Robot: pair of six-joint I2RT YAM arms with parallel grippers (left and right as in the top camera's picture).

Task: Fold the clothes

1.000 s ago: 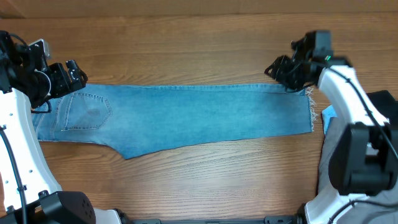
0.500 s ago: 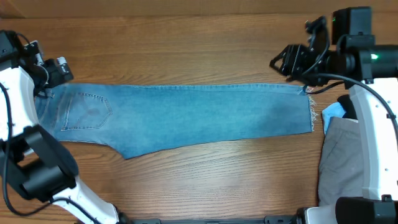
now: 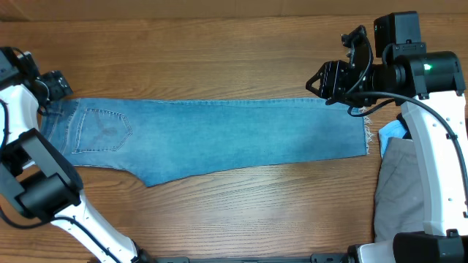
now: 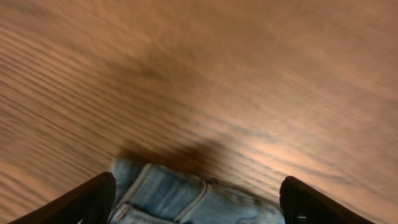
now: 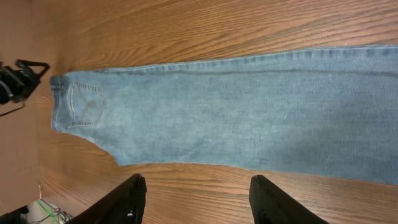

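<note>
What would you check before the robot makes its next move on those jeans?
1. Jeans lie flat and straight: ok.
2. Left gripper open, waistband still below its fingers: ok.
3. Right gripper open and empty: ok.
4. Right gripper down at the frayed hem: not ok, it hangs high above the cloth.
5. Grey trousers apart from the hem: ok.

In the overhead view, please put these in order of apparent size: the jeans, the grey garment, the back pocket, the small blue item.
Largest to smallest:
1. jeans
2. grey garment, only partly in view
3. back pocket
4. small blue item, mostly covered, so its true size is unsure
</note>
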